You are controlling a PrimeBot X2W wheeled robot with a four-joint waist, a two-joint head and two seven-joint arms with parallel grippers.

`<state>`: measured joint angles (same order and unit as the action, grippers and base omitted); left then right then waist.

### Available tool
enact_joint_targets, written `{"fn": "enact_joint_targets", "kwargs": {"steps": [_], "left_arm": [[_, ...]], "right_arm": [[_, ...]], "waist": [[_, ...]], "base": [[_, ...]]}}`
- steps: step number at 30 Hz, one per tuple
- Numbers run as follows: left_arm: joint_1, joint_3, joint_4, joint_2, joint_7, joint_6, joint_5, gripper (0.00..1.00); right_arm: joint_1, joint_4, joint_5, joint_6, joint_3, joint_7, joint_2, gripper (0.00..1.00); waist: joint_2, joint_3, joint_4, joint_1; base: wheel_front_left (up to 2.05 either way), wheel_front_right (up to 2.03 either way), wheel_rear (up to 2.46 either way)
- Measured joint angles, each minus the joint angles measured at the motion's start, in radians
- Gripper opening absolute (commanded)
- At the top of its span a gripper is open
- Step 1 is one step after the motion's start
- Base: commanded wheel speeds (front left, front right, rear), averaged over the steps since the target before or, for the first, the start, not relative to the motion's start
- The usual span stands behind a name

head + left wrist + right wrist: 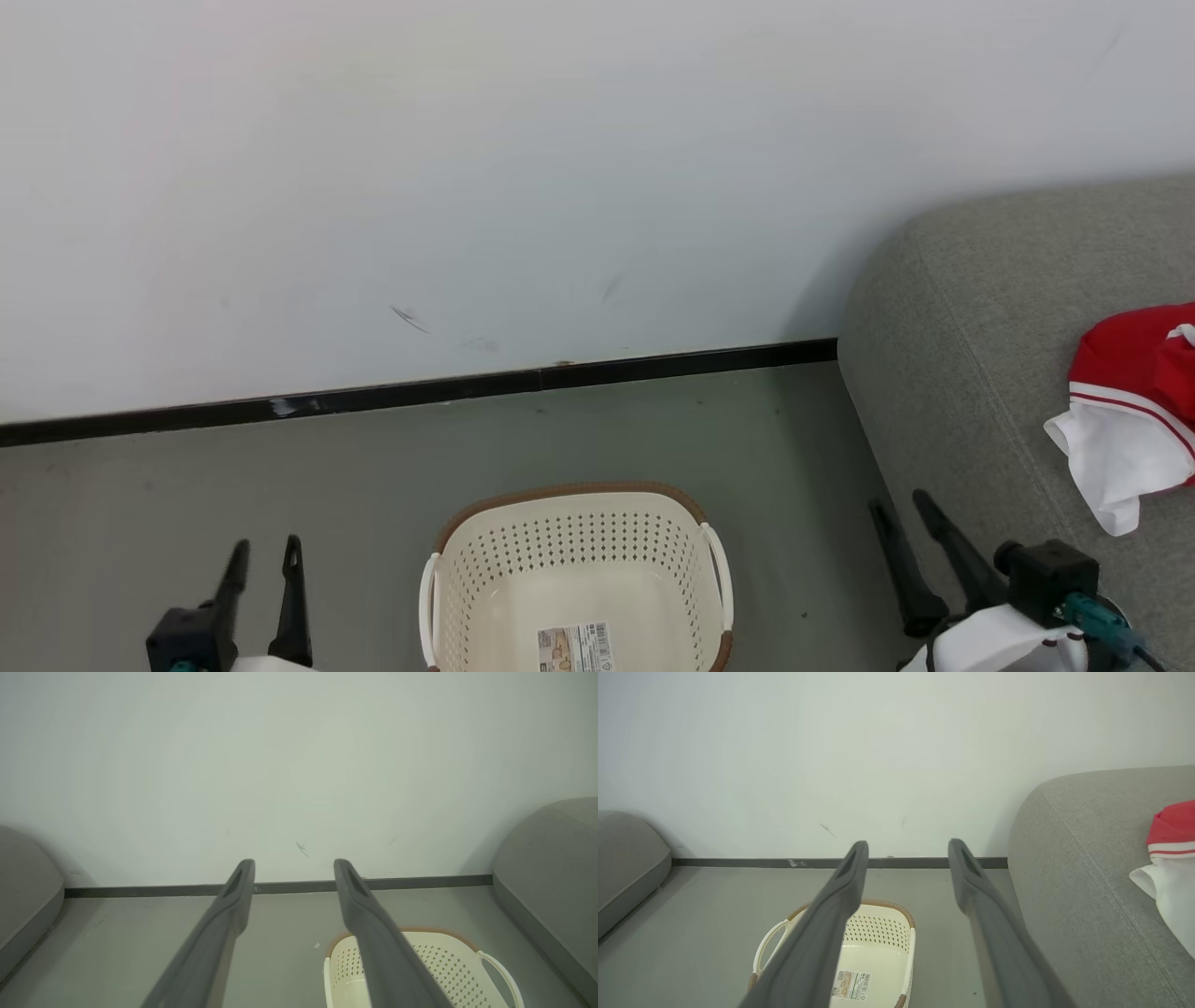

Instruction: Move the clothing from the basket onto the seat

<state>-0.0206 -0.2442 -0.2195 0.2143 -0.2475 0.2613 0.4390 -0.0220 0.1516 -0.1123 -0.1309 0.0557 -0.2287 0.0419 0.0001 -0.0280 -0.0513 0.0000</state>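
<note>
1. Left gripper (268, 546): fingers parted wide, nothing between them; same for right gripper (899, 502).
2. Between the two grippers, on the grey floor (187, 485): cream laundry basket (569, 489), bare inside apart from a barcode sticker (576, 649).
3. Just right of the right gripper: grey sofa (952, 373); farther right on it, a crumpled red-and-white garment (1130, 401), clear of the fingers.
4. Ahead of the fingertips: white wall (560, 187), black skirting (420, 392).

The sticker (576, 648) on the basket (485, 569) bottom is too small to read.

Grey floor (280, 504) carries basket (579, 551); sofa (980, 373) carries red-white clothing (1134, 401)
</note>
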Motion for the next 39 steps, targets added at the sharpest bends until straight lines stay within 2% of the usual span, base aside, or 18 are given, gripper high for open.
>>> {"fn": "enact_joint_targets", "kwargs": {"steps": [5,11,24,38,39], "left_arm": [[0.035,-0.017,-0.045,-0.043,0.001,-0.001,0.001,0.00],[0.038,0.002,-0.047,-0.049,0.018,-0.019,0.051,0.00],[0.038,0.043,-0.044,-0.064,0.070,-0.064,0.217,0.00],[0.036,0.089,-0.040,-0.084,0.119,-0.112,0.369,0.00],[0.036,0.096,-0.040,-0.086,0.125,-0.124,0.392,0.00]], "right_arm": [[-0.041,0.052,-0.002,0.000,0.006,0.001,-0.010,0.00],[-0.056,0.044,-0.048,0.000,0.021,0.001,-0.010,0.00],[-0.059,0.019,-0.286,0.000,0.013,0.014,-0.010,0.00],[-0.056,0.021,-0.495,0.000,-0.011,0.057,-0.002,0.00],[-0.055,0.021,-0.527,0.000,-0.012,0.066,0.001,0.00]], "waist": [[0.0000,0.000,0.000,0.0000],[0.0000,0.001,0.001,0.0000],[0.0000,0.006,0.009,0.0008],[0.0000,0.003,0.017,0.0116],[0.0000,0.001,0.019,0.0134]], "base": [[0.00,0.00,0.00],[0.00,0.00,0.00],[0.00,0.00,0.00],[0.00,0.00,0.00],[0.00,0.00,0.00]]}}
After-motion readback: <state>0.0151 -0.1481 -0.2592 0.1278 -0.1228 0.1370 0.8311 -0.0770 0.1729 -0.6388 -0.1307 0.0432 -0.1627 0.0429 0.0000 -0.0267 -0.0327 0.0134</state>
